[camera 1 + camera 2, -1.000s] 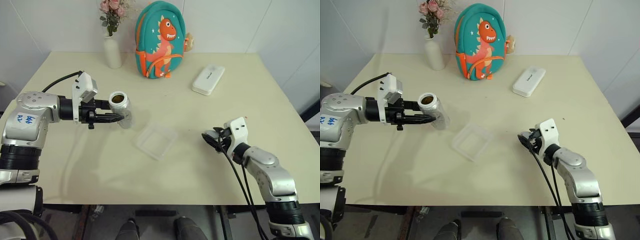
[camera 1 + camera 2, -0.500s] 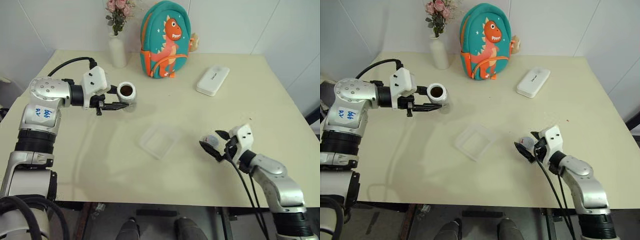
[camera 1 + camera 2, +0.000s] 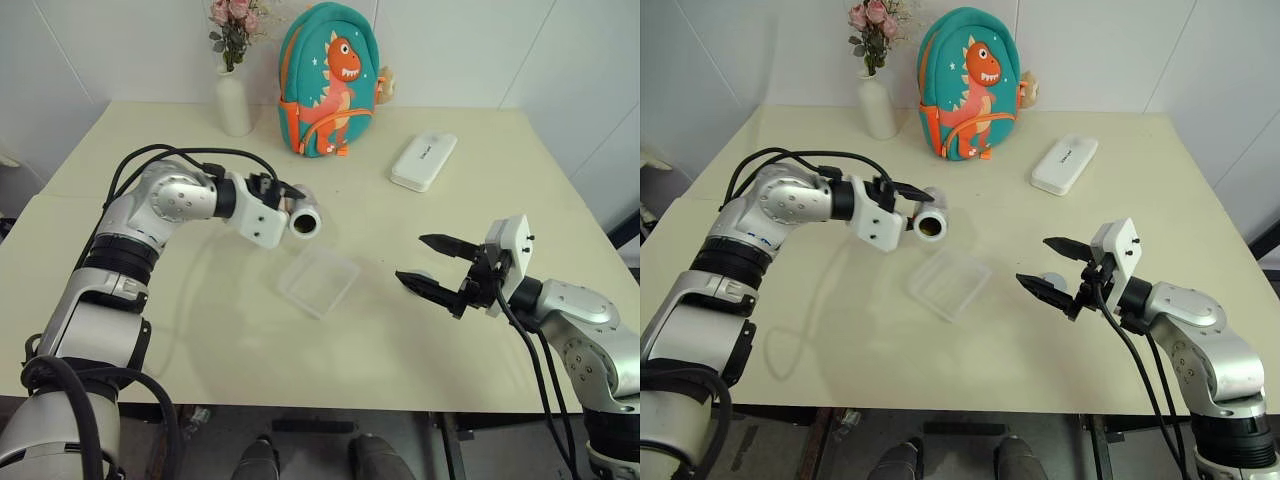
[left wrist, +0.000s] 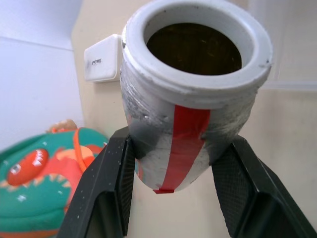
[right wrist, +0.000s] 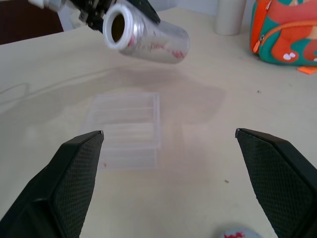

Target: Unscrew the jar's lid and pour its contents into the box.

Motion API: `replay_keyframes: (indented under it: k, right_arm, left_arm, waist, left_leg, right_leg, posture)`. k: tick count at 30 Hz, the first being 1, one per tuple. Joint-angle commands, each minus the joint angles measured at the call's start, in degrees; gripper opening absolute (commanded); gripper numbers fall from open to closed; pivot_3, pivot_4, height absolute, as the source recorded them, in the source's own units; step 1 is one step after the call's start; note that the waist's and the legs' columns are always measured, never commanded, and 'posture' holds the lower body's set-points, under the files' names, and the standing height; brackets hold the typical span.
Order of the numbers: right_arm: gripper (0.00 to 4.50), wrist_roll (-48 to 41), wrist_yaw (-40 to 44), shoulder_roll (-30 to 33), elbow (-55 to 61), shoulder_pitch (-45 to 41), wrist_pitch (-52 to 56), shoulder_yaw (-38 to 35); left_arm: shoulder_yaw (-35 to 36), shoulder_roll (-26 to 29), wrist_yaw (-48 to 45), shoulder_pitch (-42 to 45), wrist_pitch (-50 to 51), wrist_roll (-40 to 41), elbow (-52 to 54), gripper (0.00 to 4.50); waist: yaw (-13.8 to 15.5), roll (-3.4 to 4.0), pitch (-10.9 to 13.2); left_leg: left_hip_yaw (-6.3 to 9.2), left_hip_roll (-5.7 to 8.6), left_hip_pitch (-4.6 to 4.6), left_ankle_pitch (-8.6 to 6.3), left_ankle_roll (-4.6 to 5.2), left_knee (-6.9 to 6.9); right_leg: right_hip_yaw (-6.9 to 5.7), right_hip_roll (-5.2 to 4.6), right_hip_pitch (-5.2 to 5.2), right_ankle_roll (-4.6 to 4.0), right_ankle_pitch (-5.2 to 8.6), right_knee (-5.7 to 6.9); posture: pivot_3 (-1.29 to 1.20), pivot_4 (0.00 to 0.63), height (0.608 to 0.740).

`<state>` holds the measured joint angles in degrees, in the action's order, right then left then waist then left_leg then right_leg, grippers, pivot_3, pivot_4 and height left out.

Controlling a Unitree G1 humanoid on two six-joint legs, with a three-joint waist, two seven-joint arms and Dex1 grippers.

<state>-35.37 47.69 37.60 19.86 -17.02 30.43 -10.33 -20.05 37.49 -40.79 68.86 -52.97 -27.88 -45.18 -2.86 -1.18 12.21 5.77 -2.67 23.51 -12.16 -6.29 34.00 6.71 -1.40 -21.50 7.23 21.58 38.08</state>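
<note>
My left gripper is shut on the jar, a silvery cylinder with a red strip. The jar lies tipped on its side in the air, its open mouth over the far left corner of the box. Dark brown contents sit inside the mouth. The box is a shallow clear tray on the table, and I see nothing in it. My right gripper hangs open above the table, right of the box. Below it on the table lies the silver lid, its edge also in the right wrist view.
At the back of the table stand a white vase with pink flowers and a teal dinosaur backpack. A white oblong case lies at the back right.
My left arm swung the jar right toward the box and rolled it from upright onto its side. My right gripper opened, let go of the lid and rose above it.
</note>
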Motion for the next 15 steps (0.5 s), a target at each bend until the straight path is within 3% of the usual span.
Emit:
replay_keyframes:
  k: [1, 7, 11, 15]
  right_arm:
    - [4.49, -0.47, 0.11, -0.08, 0.70, -0.42, -0.09, 0.50]
    - [4.49, -0.34, -0.24, 0.12, -0.07, -1.93, 0.18, 1.11]
    - [4.49, -1.04, 0.93, 1.00, -0.27, -3.05, 1.18, 1.06]
    - [4.49, -5.13, 4.15, 2.29, 0.23, -3.29, 3.27, -0.89]
  left_arm:
    - [-1.80, -0.10, 11.61, 3.48, -6.19, -9.38, 1.90, 1.89]
    - [-7.41, 2.98, 40.52, 4.60, -7.61, -35.19, 13.09, 1.89]
    - [-15.08, 7.20, 61.02, 2.20, 1.44, -54.93, 23.93, 1.89]
    - [-19.93, 8.91, 70.86, 0.93, 9.54, -64.25, 25.55, 1.89]
  waist:
    - [0.29, 0.00, 0.00]
    - [0.48, -0.02, 0.01]
    - [0.90, -0.02, 0.01]
    - [1.39, -0.02, 0.01]
  left_leg:
    - [0.00, 0.00, 0.02, 0.00, 0.00, 0.00]
    - [-0.02, 0.01, 0.05, 0.00, 0.00, 0.01]
    - [-0.05, 0.01, 0.04, 0.02, -0.04, 0.04]
    - [-0.06, 0.03, 0.03, 0.00, 0.00, 0.08]
  right_leg:
    - [0.00, 0.00, 0.00, 0.00, 0.00, -0.02]
    - [0.03, -0.02, -0.02, 0.02, -0.01, -0.06]
    - [0.06, -0.02, -0.02, 0.04, -0.02, -0.02]
    - [0.09, -0.03, -0.02, 0.05, -0.03, 0.05]
  posture:
    - [0.00, 0.150, 0.740]
    - [0.00, 0.150, 0.740]
    - [0.00, 0.150, 0.740]
    - [0.00, 0.150, 0.740]
